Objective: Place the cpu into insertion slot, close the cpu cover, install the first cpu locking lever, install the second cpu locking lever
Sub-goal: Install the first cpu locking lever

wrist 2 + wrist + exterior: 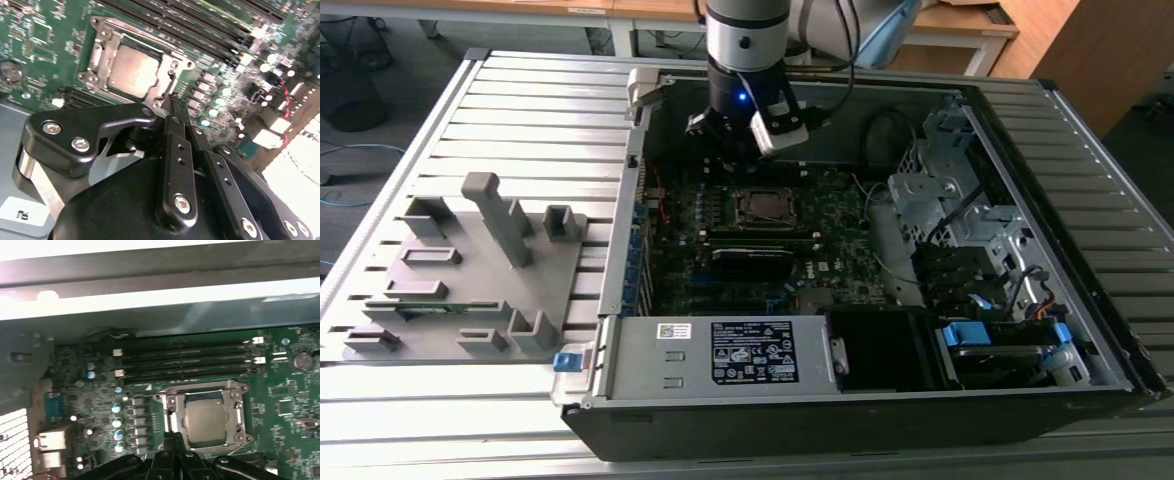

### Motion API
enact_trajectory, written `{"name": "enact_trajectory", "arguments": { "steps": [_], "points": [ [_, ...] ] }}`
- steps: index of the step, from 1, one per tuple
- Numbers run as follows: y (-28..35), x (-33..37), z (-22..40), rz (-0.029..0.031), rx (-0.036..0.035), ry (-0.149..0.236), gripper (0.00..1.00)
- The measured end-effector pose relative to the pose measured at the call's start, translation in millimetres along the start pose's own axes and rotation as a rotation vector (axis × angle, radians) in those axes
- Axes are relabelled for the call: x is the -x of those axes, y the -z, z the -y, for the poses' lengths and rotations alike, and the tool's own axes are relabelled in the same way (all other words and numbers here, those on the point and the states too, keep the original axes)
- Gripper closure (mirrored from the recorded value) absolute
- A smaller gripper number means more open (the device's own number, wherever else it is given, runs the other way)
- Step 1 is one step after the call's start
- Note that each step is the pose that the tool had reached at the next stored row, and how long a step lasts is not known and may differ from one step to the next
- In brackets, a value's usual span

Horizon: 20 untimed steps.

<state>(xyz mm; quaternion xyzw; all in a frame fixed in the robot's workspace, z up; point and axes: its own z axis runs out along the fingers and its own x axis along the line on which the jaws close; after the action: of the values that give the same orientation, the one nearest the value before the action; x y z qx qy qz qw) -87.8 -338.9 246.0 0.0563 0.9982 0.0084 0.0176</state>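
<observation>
A ribbed metal surface (520,100) carries an open computer case (1107,340) lying on its side, with a grey moulded fixture (467,270) beside it toward the exterior view's left. Inside the case the green board (841,215) faces up, and I have the arm reaching down over it near the case's far wall. The cpu (134,70) already sits in the slot (736,212), flat and square to it. The cover (98,52) appears to lie down around it, its silver frame bordering the chip on all sides in both wrist views. My end effector (175,100) is clenched, the two black fingers pressed together with nothing between them, so it carries no part. Their joined tip hangs just beside one edge of the cover, close to a corner, and I can't tell whether it touches the metal there. From the tip, the cpu lies straight ahead and slightly below; in the exterior view that puts it on the camera's side of the arm. The long memory slots (185,360) run parallel to the socket's far edge. I judge the placing and cover steps done, though I cannot make out either locking lever well enough to call it latched.
</observation>
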Motion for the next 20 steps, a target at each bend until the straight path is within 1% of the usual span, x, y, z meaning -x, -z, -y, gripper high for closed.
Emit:
{"name": "enact_trajectory", "arguments": {
  "steps": [1,5,10,13,14,15,17,18,19,20],
  "points": [
    [0.0,-2.0,0.2,0.0005,0.0001,0.000,0.89],
    [0.2,-6.3,0.7,0.0009,0.0001,0.000,0.89],
    [0.5,-14.6,1.7,0.0024,0.0002,0.000,0.89],
    [0.6,-16.6,1.8,0.0027,0.0003,0.000,0.89],
    [0.6,-16.7,1.9,0.0023,0.0035,0.000,0.89],
    [0.6,-16.8,1.9,0.0012,0.0142,0.000,0.89],
    [0.6,-16.9,2.0,-0.0020,0.0414,-0.001,0.89],
    [0.6,-17.0,2.1,-0.0031,0.0517,-0.002,0.89],
    [0.6,-17.5,2.1,-0.0036,0.0577,-0.002,0.89],
    [0.7,-18.6,2.3,-0.0034,0.0614,-0.002,0.89]
  ]
}}
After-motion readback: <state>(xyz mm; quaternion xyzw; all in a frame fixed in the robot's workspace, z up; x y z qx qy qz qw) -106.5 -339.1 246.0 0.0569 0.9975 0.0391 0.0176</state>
